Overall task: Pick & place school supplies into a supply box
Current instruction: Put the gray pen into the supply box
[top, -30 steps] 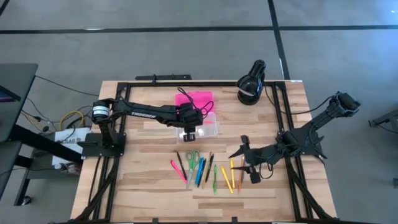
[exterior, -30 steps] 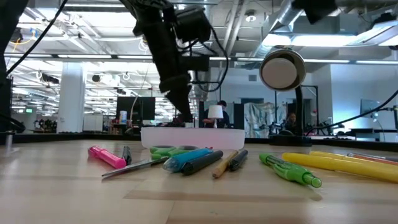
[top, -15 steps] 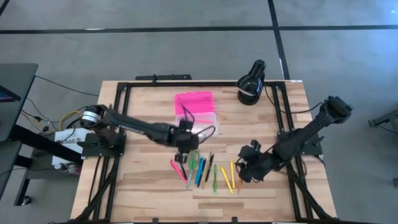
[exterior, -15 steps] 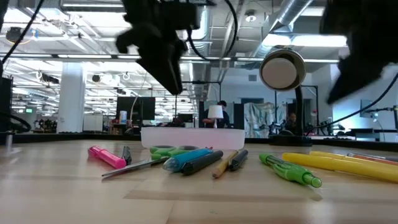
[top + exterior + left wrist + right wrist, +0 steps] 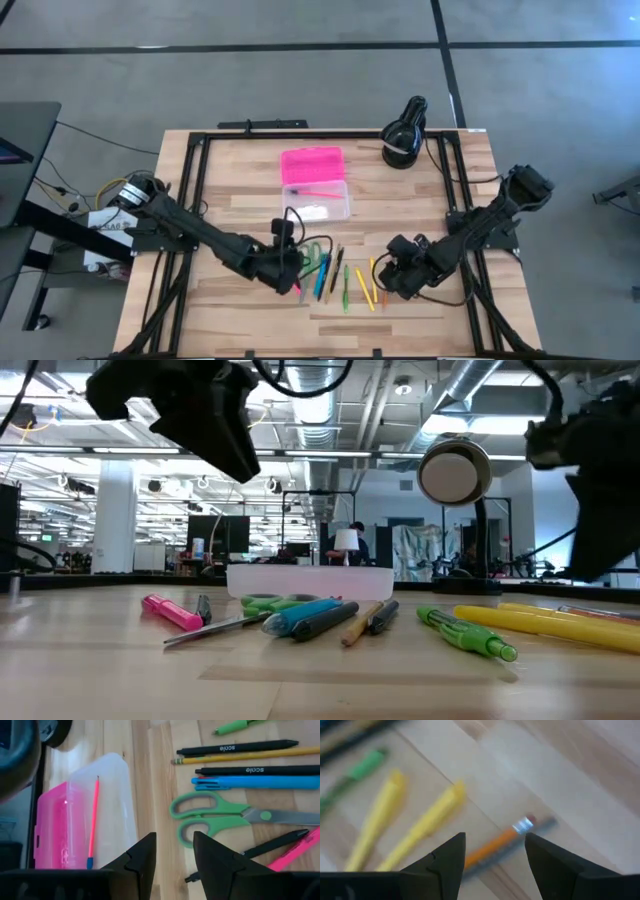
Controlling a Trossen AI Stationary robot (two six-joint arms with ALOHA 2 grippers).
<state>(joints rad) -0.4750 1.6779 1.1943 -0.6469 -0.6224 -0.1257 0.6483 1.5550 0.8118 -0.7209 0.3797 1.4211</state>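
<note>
At the 6 o'clock half of the surface (image 5: 230, 305), both claws hang over the row of pens and pencils (image 5: 335, 275). The left claw (image 5: 172, 851) is parted with nothing between its fingers, above the green scissors (image 5: 220, 816) and just beside a black pen (image 5: 270, 842) and pink marker (image 5: 295, 855). The right claw (image 5: 495, 850) is spread wide and empty over an orange pencil (image 5: 492, 845), two yellow pens (image 5: 400, 832) nearby.

Risks:
- Supplies lie packed side by side; either claw closing could catch a neighbour or scatter the row.
- The pencil sits off-centre between the right fingers; it may roll away.
- Scissors are flat and awkward; a pinch may slip.

The pencil case (image 5: 315, 198) sits toward 12 o'clock, pink lid (image 5: 312, 161) open, one pink pencil (image 5: 93, 822) inside.

Change from a second ago: the left claw has left the case and come to the row's 9 o'clock end; the right arm has folded lower onto the 3 o'clock end.
</note>
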